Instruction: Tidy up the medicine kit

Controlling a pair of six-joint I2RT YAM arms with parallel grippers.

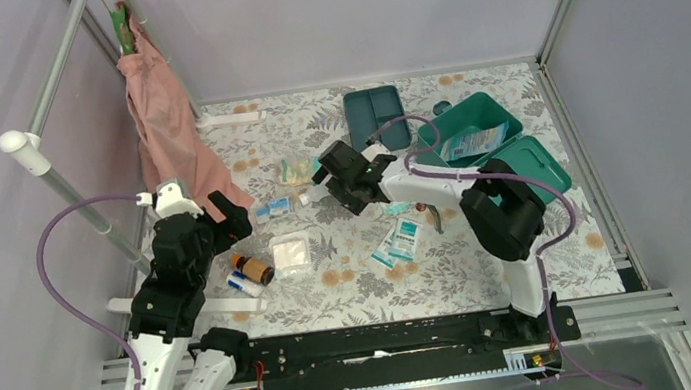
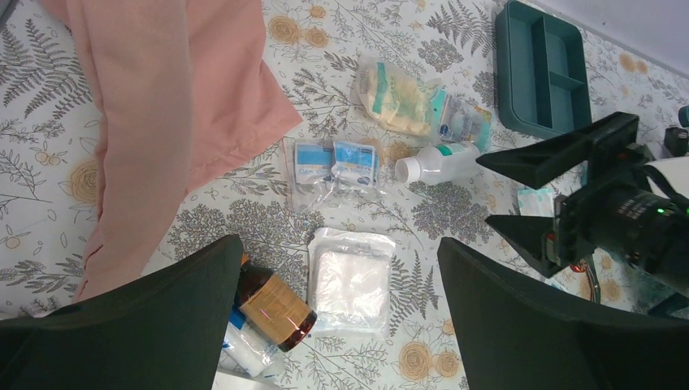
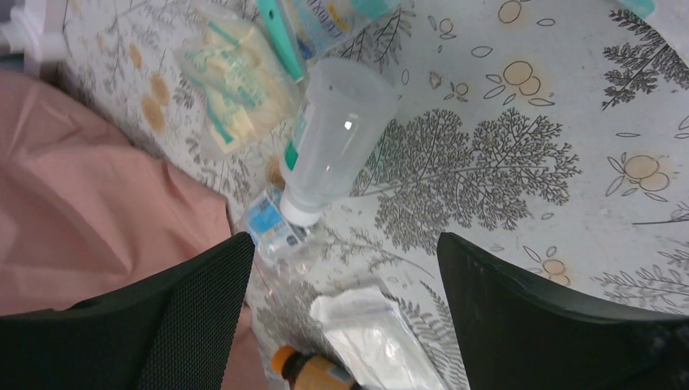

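Note:
The medicine kit [image 1: 504, 124], a teal-green box, stands open at the right with its lid [image 1: 539, 164] folded out and a packet [image 1: 472, 143] inside. My right gripper [image 1: 321, 187] hangs open over the table's middle, just right of a white bottle [image 3: 337, 130] lying on its side. Nothing is between its fingers [image 3: 561, 317]. My left gripper [image 2: 339, 244] is open above a clear-wrapped gauze pack [image 2: 351, 280] and an amber bottle [image 2: 275, 305], and it holds nothing.
A dark divided tray [image 1: 376, 115] lies behind the right gripper. Blue sachets [image 2: 337, 162], a yellowish bag [image 2: 398, 101] and teal packets [image 1: 398, 243] are scattered on the floral cloth. A pink cloth [image 1: 169, 127] hangs at the left by a metal pole [image 1: 69, 191].

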